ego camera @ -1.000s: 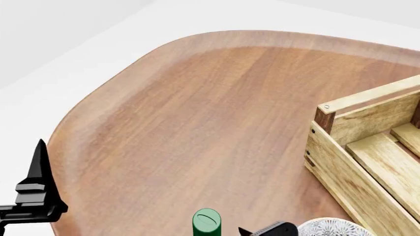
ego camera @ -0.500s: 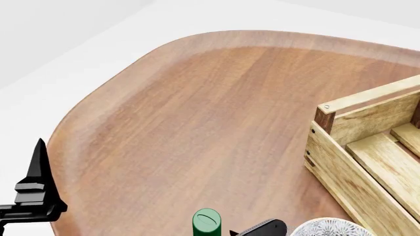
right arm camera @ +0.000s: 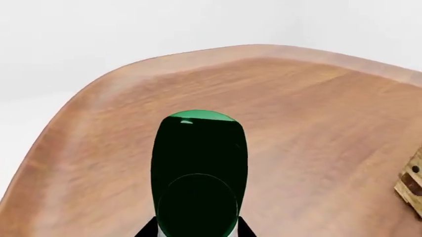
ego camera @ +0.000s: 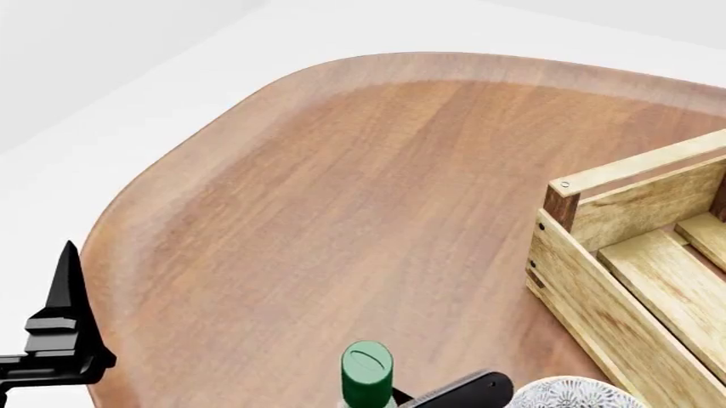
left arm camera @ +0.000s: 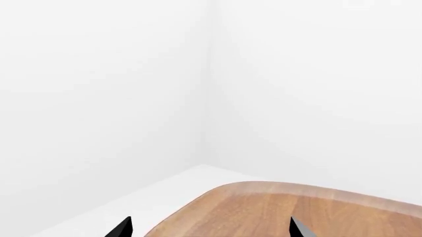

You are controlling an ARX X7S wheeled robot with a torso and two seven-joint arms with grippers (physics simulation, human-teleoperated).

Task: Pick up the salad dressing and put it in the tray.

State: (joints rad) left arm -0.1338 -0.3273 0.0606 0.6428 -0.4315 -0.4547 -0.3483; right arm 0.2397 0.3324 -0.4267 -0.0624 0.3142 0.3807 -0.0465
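My head view shows the salad dressing upright, cap up, well left of the tray. My right wrist view alone shows my right gripper clamped around it. My left gripper hangs apart.

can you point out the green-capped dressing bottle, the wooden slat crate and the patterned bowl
small bottle with dark-green screw cap point(ego camera: 366, 371), head view, on the cap's top
light wooden slat crate with dark corner posts point(ego camera: 590, 293), head view, on its near side wall
grey-white patterned bowl point(ego camera: 558, 393), head view, on its rim
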